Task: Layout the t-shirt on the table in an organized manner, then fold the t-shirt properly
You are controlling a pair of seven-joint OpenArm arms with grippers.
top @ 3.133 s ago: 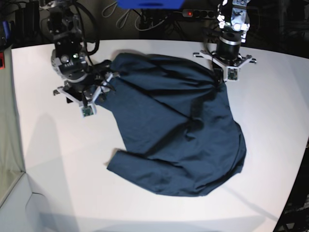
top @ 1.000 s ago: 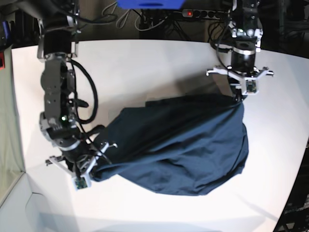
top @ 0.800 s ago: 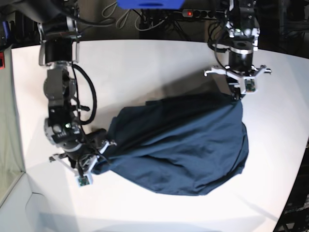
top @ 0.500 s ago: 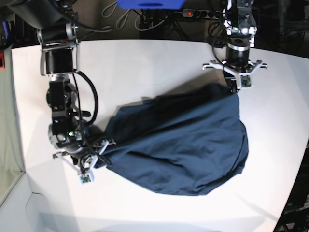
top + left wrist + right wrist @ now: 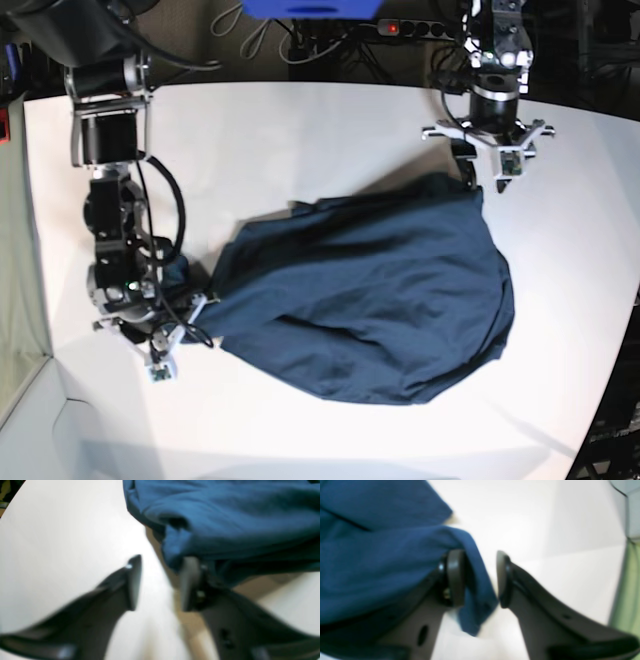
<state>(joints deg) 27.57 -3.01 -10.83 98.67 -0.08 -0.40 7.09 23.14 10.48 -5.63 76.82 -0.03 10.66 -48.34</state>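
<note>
1. Left wrist: the left hand (image 5: 160, 582) stood open over the white surface (image 5: 62, 530); the shirt (image 5: 225, 517) touched one finger only.
2. Right wrist: the right hand (image 5: 480, 578) was open, a shirt (image 5: 382, 542) edge hanging between its fingers.
3. Base: the shirt (image 5: 370, 290) lay crumpled between both hands.

Left gripper (image 5: 160, 582) — jaws parted, a clear gap between the dark fingers; arm at the far side in the base view, wrist pointing down. Right gripper (image 5: 480, 578) — jaws likewise apart; arm reaches to the near side, cables looping along its forearm.
</note>
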